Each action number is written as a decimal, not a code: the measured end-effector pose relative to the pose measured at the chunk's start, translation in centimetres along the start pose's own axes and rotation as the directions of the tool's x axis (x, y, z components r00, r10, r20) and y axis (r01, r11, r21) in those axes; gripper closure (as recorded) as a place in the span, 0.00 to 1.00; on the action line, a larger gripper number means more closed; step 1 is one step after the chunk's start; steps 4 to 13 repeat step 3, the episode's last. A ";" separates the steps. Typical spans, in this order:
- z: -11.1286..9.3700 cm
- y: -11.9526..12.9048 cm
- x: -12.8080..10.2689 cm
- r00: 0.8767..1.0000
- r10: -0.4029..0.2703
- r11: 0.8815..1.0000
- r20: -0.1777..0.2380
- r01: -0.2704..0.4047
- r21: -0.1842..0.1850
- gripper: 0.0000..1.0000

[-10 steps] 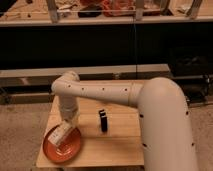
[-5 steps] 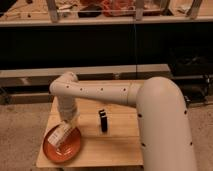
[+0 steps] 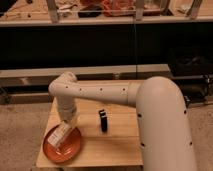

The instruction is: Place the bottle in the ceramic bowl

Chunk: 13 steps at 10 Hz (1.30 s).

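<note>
The bottle lies tilted over the ceramic bowl, at the gripper. You are at the placing step. Whether the gripper grips the bottle cannot be determined. Next, verify release, then raise the arm clear of the bowl.

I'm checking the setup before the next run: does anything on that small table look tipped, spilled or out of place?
Nothing stands out. The bottle lies tilted over the ceramic bowl, under the gripper, as the task intends. The black block stands upright on the table. No spill shows.
</note>
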 end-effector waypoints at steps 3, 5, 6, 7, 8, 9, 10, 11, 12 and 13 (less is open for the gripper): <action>0.0 0.1 -0.1 1.000 -0.005 1.000 -0.008 0.005 -0.003 0.72; 0.0 0.1 -0.1 1.000 -0.005 1.000 -0.008 0.005 -0.003 0.72; 0.0 0.1 -0.1 1.000 -0.005 1.000 -0.008 0.005 -0.003 0.72; 0.0 0.1 -0.1 1.000 -0.005 1.000 -0.008 0.005 -0.003 0.72; 0.0 0.1 -0.1 1.000 -0.005 1.000 -0.008 0.005 -0.003 0.72; 0.0 0.1 -0.1 1.000 -0.005 1.000 -0.008 0.005 -0.003 0.72; 0.0 0.1 -0.1 1.000 -0.005 1.000 -0.008 0.005 -0.003 0.72; 0.0 0.1 -0.1 1.000 -0.005 1.000 -0.008 0.005 -0.003 0.72; 0.0 0.1 -0.1 1.000 -0.005 1.000 -0.008 0.005 -0.003 0.72; 0.0 0.1 -0.1 1.000 -0.005 1.000 -0.008 0.005 -0.003 0.72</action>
